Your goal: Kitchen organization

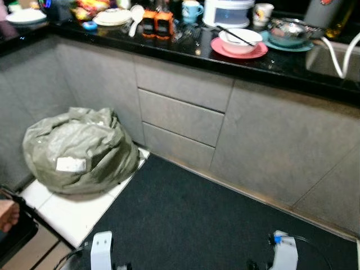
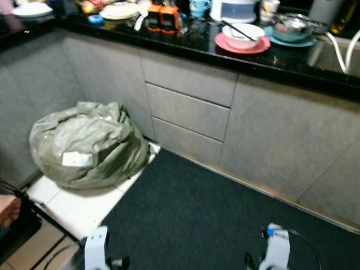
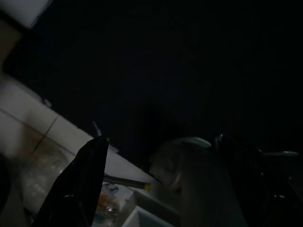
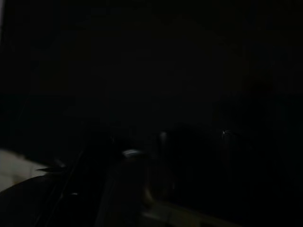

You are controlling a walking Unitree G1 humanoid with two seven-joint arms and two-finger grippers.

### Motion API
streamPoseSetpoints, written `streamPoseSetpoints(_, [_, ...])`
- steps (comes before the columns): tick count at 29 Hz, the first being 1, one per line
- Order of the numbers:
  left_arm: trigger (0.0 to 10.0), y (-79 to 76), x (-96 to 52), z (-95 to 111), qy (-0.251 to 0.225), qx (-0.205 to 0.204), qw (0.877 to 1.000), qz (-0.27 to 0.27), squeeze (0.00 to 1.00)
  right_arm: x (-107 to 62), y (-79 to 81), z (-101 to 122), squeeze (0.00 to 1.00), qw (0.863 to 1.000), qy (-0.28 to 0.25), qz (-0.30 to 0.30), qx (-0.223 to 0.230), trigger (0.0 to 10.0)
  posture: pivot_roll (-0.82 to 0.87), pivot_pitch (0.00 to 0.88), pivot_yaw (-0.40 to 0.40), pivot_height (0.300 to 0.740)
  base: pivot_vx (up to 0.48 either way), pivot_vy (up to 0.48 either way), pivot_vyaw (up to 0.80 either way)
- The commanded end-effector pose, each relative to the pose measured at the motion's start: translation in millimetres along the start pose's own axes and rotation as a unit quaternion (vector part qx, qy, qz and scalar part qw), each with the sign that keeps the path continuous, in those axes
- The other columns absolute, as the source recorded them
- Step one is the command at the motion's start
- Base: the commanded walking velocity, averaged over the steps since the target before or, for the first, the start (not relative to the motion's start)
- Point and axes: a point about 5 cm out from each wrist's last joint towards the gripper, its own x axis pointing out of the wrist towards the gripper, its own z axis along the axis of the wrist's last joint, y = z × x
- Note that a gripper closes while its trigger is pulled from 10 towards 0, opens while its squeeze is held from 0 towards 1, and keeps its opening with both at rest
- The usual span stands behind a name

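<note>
Both arms hang low at the robot's sides over the dark floor mat [image 1: 185, 225]. The left gripper [image 3: 156, 184] points down at the floor, its two black fingers [image 3: 75, 184] standing well apart with nothing between them; pale tiles and some small clutter show dimly beyond them. The right gripper hangs in deep shade, and whether its fingers are spread or closed cannot be told. To the robot's left, a bulging grey-green sack [image 1: 79, 151] with a white label sits on white floor tiles [image 1: 67, 216] in the corner, against the grey cabinet fronts with their three drawers [image 1: 180, 115]. Above runs a black countertop [image 1: 247, 59] crowded with kitchenware: a white bowl [image 1: 241, 39] with dark chopsticks across it stands on a pink plate [image 1: 239, 52], a steel bowl [image 1: 289, 28] on a teal plate just beside it, a white plastic drawer unit and a blue mug [image 1: 191, 10] behind, two orange-lidded jars [image 1: 156, 23], and white plates [image 1: 112, 17] farther left.
</note>
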Motion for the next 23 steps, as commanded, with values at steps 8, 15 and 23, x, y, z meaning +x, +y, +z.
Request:
streamPoseSetpoints(8, [10.0, 1.7, -1.7, -8.5, 0.013, 0.013, 1.0, -0.004, 0.0, -2.7, -5.9, -10.1, 0.0, 1.0, 0.013, -0.021, 0.014, 10.0, 0.01, 0.013, 0.005, 0.74, 0.0, 0.0, 0.1])
streamPoseSetpoints(15, [10.0, 2.6, -2.0, -7.7, 0.011, 0.012, 1.0, -0.007, 0.0, -2.4, -5.0, -10.2, 0.0, 1.0, 0.013, -0.022, 0.013, 10.0, 0.01, 0.023, 0.004, 0.74, 0.0, 0.0, 0.0])
streamPoseSetpoints(23, [10.0, 3.6, -1.9, -4.7, 0.01, 0.021, 1.0, -0.011, 0.0, -1.6, -3.3, -7.8, 0.0, 1.0, 0.006, -0.02, 0.021, 10.0, 0.01, 0.057, 0.022, 0.74, 0.0, 0.0, 0.0])
